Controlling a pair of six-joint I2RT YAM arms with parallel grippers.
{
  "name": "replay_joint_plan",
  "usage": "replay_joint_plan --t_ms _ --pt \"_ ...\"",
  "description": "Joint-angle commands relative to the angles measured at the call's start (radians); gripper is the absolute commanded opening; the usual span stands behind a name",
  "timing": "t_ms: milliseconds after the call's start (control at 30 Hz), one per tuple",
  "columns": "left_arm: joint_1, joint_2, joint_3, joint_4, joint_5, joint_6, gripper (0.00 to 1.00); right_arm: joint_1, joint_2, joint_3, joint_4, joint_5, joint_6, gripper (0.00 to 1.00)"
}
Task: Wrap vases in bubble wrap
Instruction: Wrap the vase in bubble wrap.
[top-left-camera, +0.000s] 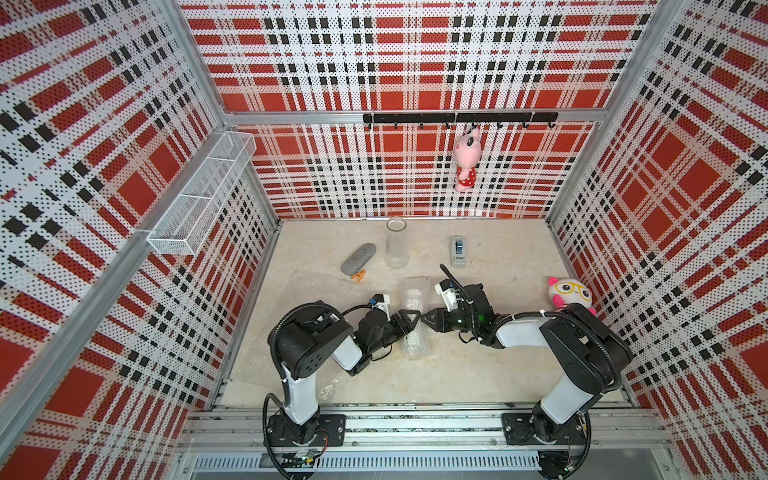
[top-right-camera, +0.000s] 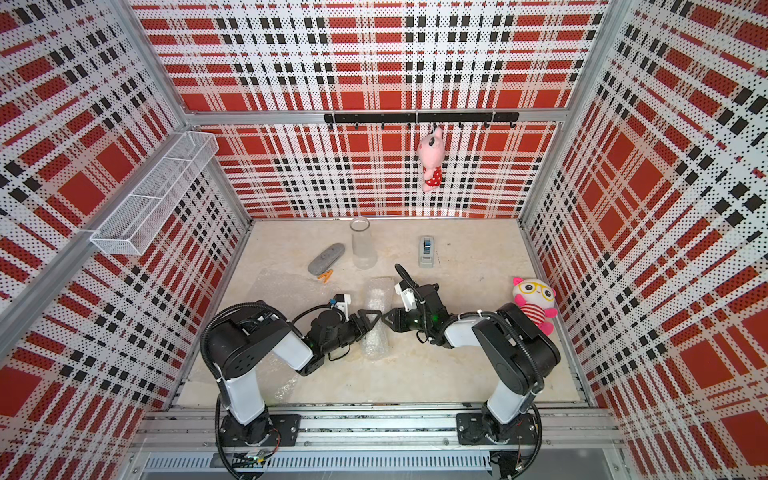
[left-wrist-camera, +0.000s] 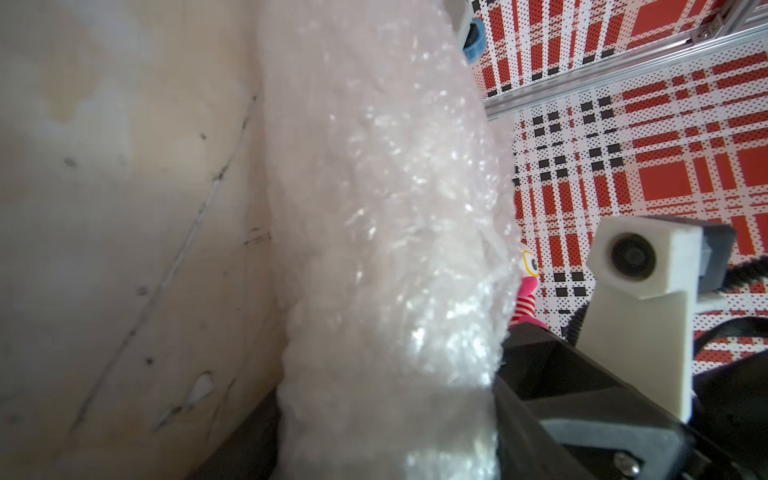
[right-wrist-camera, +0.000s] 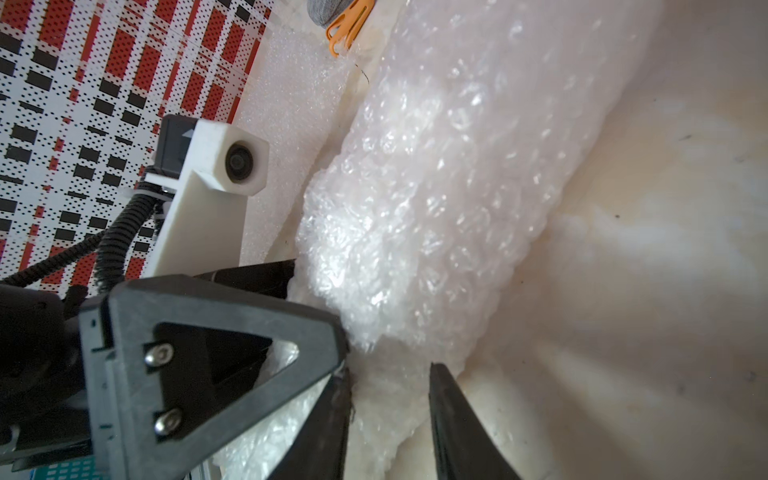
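where jaws meet: bubble wrap (top-left-camera: 413, 297) bundle on surface (top-left-camera: 498, 374)
left jaws: cannot tell
right jaws: narrow, pinching bubble wrap

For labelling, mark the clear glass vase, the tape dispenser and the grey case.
clear glass vase (top-left-camera: 396, 252), in a top view, on its lower body.
tape dispenser (top-left-camera: 458, 261), in a top view, on its grey end.
grey case (top-left-camera: 358, 258), in a top view, on its middle.
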Motion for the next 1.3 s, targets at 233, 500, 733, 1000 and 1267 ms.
replay_joint_plan --t_ms 233,500,733,1000,1267 --pt "-0.014 0.034 0.001 -0.195 0.027 0.082 0.49 -0.047 -0.091 -0.029 -0.085 0.122 -0.080 0.42" --pt "-0.057 -0.011 0.000 -0.265 -0.168 0.144 0.35 -0.273 -0.270 0.040 -0.347 0.307 -0.177 0.84" --pt "-0.076 -0.022 -0.025 -0.254 -0.228 0.143 0.37 -0.428 -0.071 0.360 -0.479 0.208 -0.153 0.70" --pt "-0.049 0.004 -0.100 -0.108 -0.225 0.080 0.37 -0.456 0.202 0.725 -0.567 0.123 -0.201 0.55" --pt "-0.023 0.026 -0.167 0.032 -0.200 0.045 0.37 -0.463 0.405 0.973 -0.683 0.071 -0.257 0.52"
